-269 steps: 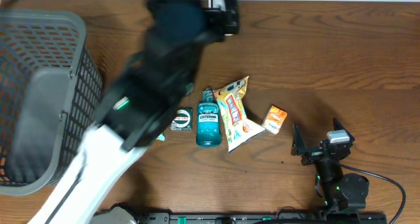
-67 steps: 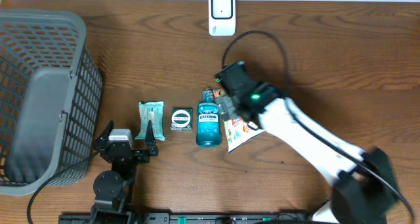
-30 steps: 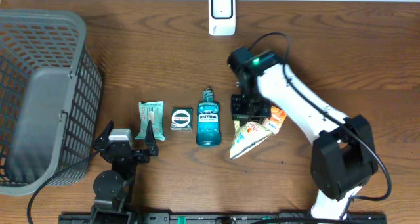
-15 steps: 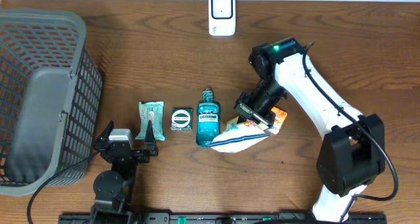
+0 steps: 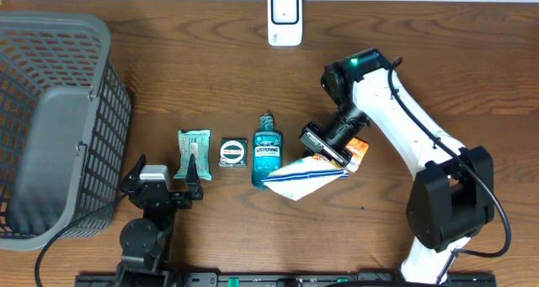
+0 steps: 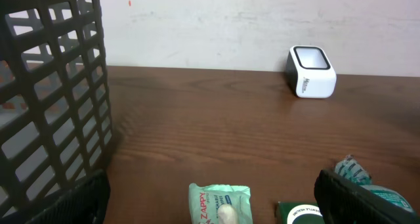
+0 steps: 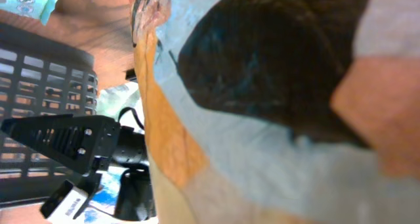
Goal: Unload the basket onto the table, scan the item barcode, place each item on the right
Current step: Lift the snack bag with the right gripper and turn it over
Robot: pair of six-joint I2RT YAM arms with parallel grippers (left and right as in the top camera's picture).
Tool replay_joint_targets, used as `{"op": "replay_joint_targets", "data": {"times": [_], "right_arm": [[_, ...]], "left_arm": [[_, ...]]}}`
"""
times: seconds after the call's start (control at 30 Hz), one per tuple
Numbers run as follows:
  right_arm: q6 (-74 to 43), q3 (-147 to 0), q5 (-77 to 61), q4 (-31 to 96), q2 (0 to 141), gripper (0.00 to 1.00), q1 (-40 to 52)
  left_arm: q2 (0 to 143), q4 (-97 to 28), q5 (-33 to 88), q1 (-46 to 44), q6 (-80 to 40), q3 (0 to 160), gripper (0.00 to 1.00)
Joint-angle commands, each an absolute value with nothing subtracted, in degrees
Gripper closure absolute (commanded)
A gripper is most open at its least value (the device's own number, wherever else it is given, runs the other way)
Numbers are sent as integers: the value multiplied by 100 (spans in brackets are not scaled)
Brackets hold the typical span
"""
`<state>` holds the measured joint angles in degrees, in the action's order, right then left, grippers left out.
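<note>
Right gripper pinches the snack bag just right of the bottle; left gripper rests spread wide.
You have a light, soft, crinkly bag that will likely droop; grip its sealed edge firmly when turning it to the scanner.

Two brand names legible
Reads "LISTERINE" on the blue mouthwash bottle; "ZAPPY" on the green packet.

Snack bag, white-blue side up
</note>
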<state>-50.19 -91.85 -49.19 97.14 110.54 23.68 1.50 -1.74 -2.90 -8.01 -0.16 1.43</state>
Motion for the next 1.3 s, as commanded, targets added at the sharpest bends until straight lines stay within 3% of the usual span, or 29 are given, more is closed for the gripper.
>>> {"op": "replay_joint_targets", "data": {"times": [0.0,0.1,0.3,0.5,1.1,1.27], "right_arm": [[-5811,-9271,-5280,9751,10971,98,2316],[-6906,-9271,-5175,9653,10971,98,2265],[-10348,-9271,-4397,9343,10971,98,2128],[-11649,-9271,-4101,9347,10971,99,2126],[-11738,-9271,-3092,9288,10971,99,1979],[-11738,-9271,-2720,8685,10971,99,1946]], "left_arm": [[139,-384,-340,-779,-3,25,2],[139,-384,-340,-779,-1,25,2],[139,-384,-342,-779,-1,25,2],[139,-384,-340,-779,-1,25,2],[139,-384,-340,-779,-1,25,2],[139,-384,-340,-779,-3,25,2]]}}
